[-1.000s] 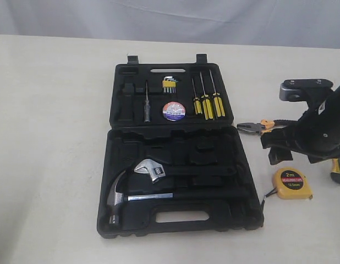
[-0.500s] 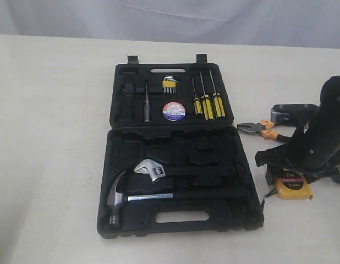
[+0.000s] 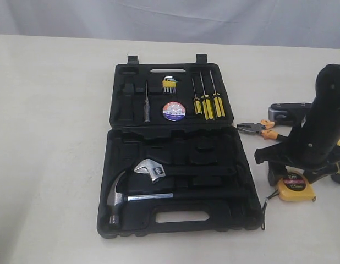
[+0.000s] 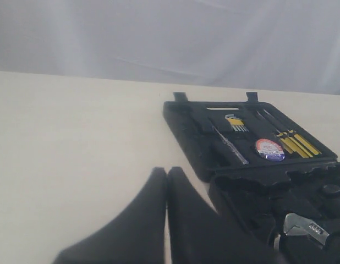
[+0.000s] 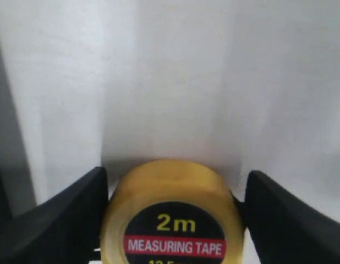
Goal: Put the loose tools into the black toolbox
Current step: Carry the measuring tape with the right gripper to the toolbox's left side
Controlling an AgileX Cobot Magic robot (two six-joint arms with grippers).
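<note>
The yellow "2m" tape measure (image 3: 295,188) (image 5: 173,220) lies on the table to the right of the black toolbox (image 3: 178,219). My right gripper (image 5: 175,179) is down over it, open, with one black finger close on each side. The orange-and-black pliers (image 3: 257,128) lie just beyond it, their handles behind the arm. A yellow-and-black utility knife (image 3: 339,171) peeks out at the right edge. The tape roll (image 3: 174,111) (image 4: 269,149) sits in the toolbox lid. My left gripper (image 4: 167,171) is shut and empty, off the toolbox's left side.
The toolbox lies open and flat. A steel hammer (image 3: 118,190) and an adjustable wrench (image 3: 151,169) rest in its near half. Three yellow-handled screwdrivers (image 3: 207,104) and yellow hex keys (image 3: 169,85) sit in the lid. My right arm (image 3: 318,132) stands over the loose tools.
My right gripper has dropped from above the pliers' handles to the tape measure and now straddles it. The tape measure has shifted slightly; the other tools have not moved.
</note>
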